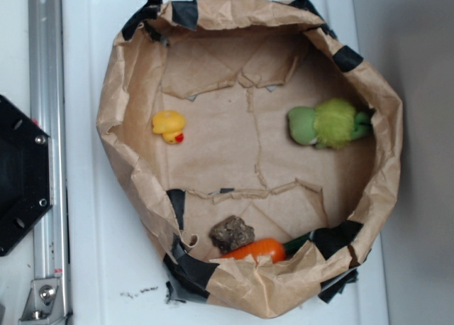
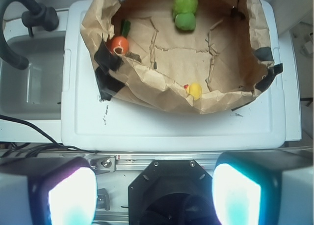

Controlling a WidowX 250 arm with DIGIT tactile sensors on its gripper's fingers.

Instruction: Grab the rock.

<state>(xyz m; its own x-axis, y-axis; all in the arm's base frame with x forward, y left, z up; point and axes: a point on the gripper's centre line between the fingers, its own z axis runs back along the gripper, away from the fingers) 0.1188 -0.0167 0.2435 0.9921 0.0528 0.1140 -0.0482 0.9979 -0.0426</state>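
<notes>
The brown paper bag (image 1: pixel 128 91) lies open on the white desk (image 1: pixel 92 254). Inside, the rock (image 1: pixel 232 233) touches the carrot (image 1: pixel 257 250) by the taped rim. The tool (image 2: pixel 154 198) hangs well back, fingers spread apart, empty; nothing grabbed yet.

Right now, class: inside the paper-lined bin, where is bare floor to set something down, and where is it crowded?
Free: the wide middle of the paper bin, between the yellow duck and the green plush toy, down to the torn seam. Also the strip behind them. Crowded: the near corner, where the rock touches the carrot against the wall.
</notes>
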